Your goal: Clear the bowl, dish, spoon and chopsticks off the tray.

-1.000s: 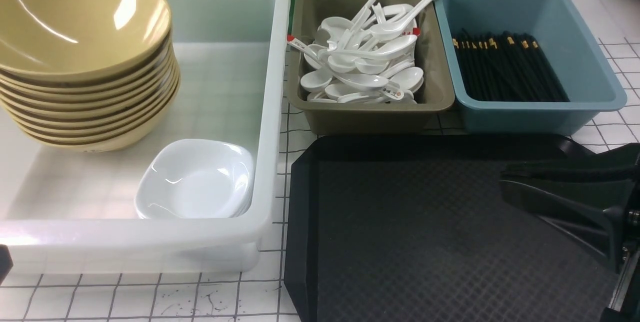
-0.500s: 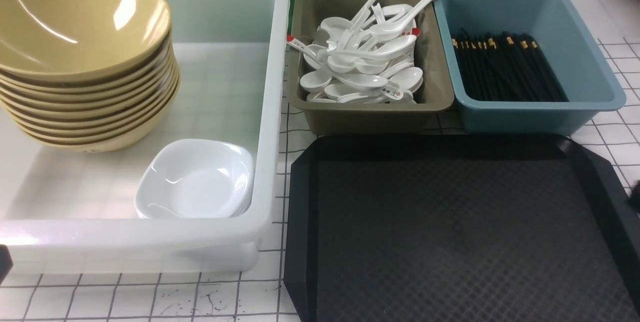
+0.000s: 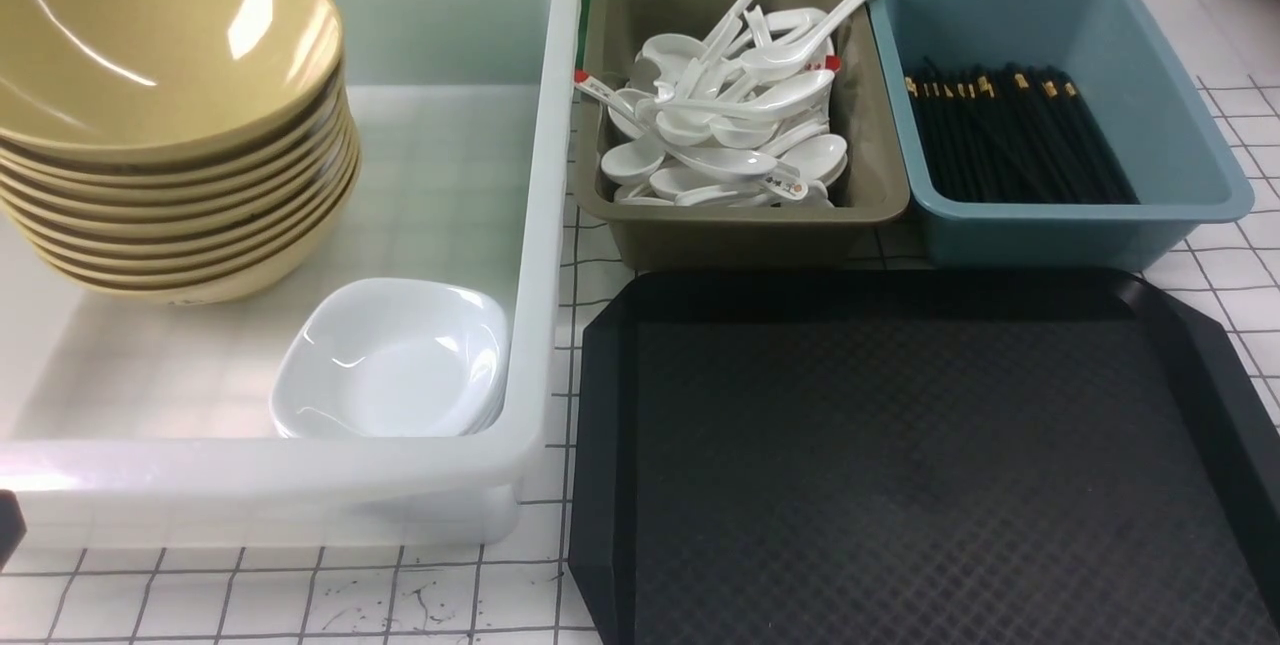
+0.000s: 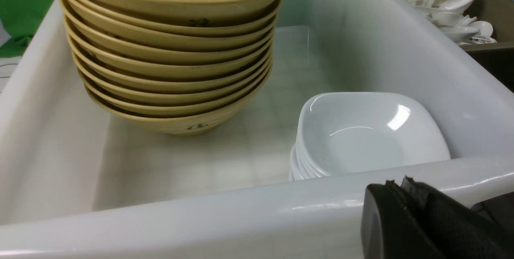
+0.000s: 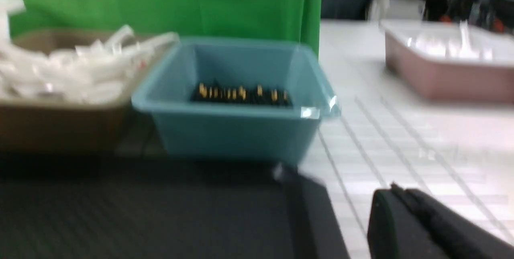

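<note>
Both claws are pinched shut, empty: left gripper [image 4: 405, 194] outside the tub [image 4: 225, 215], right gripper [image 5: 405, 202] off the tray [image 3: 900, 465] at 3 o'clock. Tray bare — bowl [image 3: 160, 35], dish [image 3: 395, 360] at 9; spoon and chopsticks [image 3: 1010, 135] sorted at 12, likely finished.

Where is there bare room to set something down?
The tray is wholly bare. The white tub has open floor between the bowl stack and its right wall, behind the dish stack. The spoon bin is heaped; the chopstick bin is nearly covered.
</note>
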